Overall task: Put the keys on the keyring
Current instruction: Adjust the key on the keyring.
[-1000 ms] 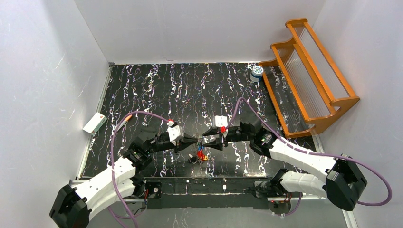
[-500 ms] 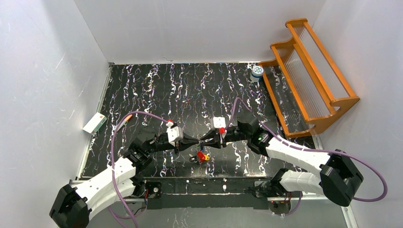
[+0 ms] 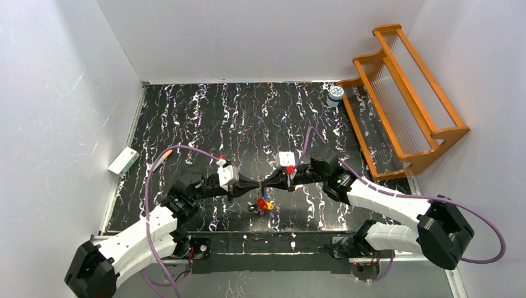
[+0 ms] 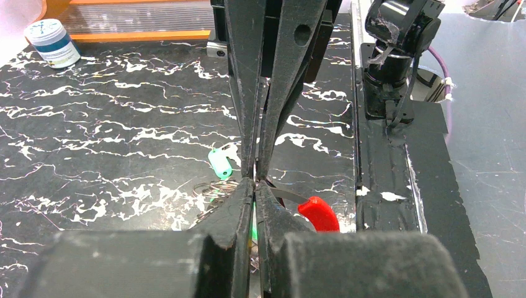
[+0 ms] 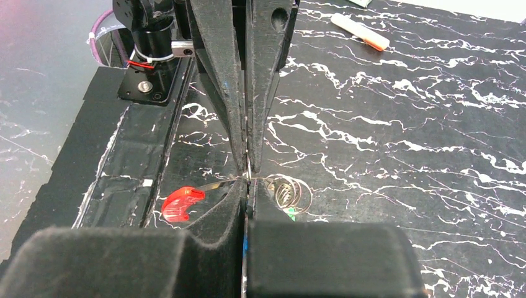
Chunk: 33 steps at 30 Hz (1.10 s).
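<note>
Top view: left gripper (image 3: 255, 185) and right gripper (image 3: 267, 184) meet tip to tip, both closed. The keys (image 3: 264, 203) are bunched just below the tips.

Left wrist: its jaws pinch thin wire, seemingly the keyring (image 4: 211, 189), whose loops lie just left of the tips. A red key (image 4: 317, 213) lies to their right, a green key (image 4: 220, 164) beyond.

Right wrist: jaws shut at the same spot; what they nip is too thin to tell.

Risk: with two grips crowding one wire, any sideways pull could twist it free and drop the bunch.
</note>
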Tool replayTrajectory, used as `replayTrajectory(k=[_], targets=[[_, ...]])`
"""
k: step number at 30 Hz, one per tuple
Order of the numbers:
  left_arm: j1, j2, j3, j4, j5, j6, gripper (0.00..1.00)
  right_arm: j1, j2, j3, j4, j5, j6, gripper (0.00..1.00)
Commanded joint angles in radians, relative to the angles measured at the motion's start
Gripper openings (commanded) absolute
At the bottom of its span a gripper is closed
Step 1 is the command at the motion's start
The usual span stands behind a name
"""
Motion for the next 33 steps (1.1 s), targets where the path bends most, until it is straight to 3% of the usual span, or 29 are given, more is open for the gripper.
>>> replayTrajectory(k=[1, 2, 4, 6, 11, 17, 23, 33], targets=[[-0.003, -0.014, -0.007, 0.049, 0.013, -0.005, 0.00, -0.001, -0.018, 0.036, 0.009, 0.017, -0.019, 0.01], [-0.003, -0.016, -0.007, 0.046, 0.007, -0.005, 0.01, 0.000, -0.019, 0.040, -0.010, 0.024, -0.026, 0.01], [-0.003, -0.025, -0.001, 0.024, -0.020, -0.004, 0.18, 0.000, -0.023, 0.052, -0.059, 0.044, -0.045, 0.01], [-0.002, -0.041, 0.012, -0.030, -0.050, 0.019, 0.28, -0.001, -0.025, 0.074, -0.126, 0.073, -0.065, 0.01], [-0.003, -0.070, 0.067, -0.226, -0.114, 0.137, 0.40, 0.000, 0.001, 0.179, -0.346, 0.158, -0.129, 0.01], [-0.003, -0.041, 0.122, -0.359, -0.135, 0.219, 0.40, 0.000, 0.090, 0.323, -0.602, 0.169, -0.170, 0.01], [-0.003, -0.007, 0.117, -0.324, -0.123, 0.201, 0.37, 0.004, 0.164, 0.423, -0.762, 0.137, -0.194, 0.01], [-0.005, 0.080, 0.101, -0.200, -0.092, 0.150, 0.30, 0.011, 0.254, 0.516, -0.852, 0.099, -0.157, 0.01]])
